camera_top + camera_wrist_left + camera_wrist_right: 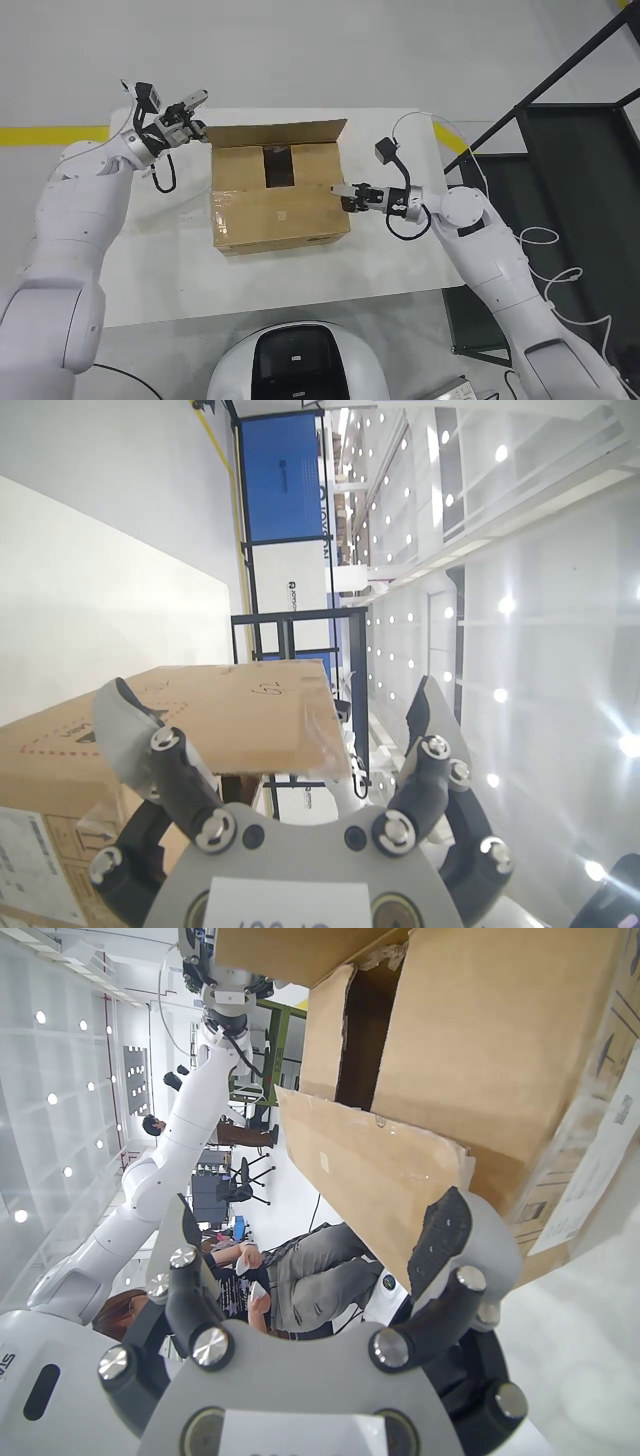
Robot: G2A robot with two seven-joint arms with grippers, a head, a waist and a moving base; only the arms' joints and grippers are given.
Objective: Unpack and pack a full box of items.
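The brown cardboard box (pixel 280 215) stands on the white table (pixel 150 270) between my 2 claws. Its far flap (pixel 278 133) stands upright, and its near flap (pixel 280 205) is folded down over the top. That leaves 1 dark opening (pixel 278 165) in the middle, and I cannot tell what lies inside it. My left claw (pixel 197 115) sits at the box's far left corner with its 2 fingers spread wide and nothing gripped. From my left wrist, the cardboard flap (pixel 225 710) lies just ahead of that claw (pixel 270 700), its corner in line with the gap between the fingers, and I cannot tell whether it touches either one. My right claw (pixel 348 194) is at the box's right edge, level with the folded flap. From my right wrist, its fingers are apart, and the edge of that flap (pixel 360 1163) reaches in between them, right against the ribbed black pad (pixel 442 1238) of 1 finger. The box's side wall (pixel 475 1053) lies just beyond this claw (pixel 312 1213).
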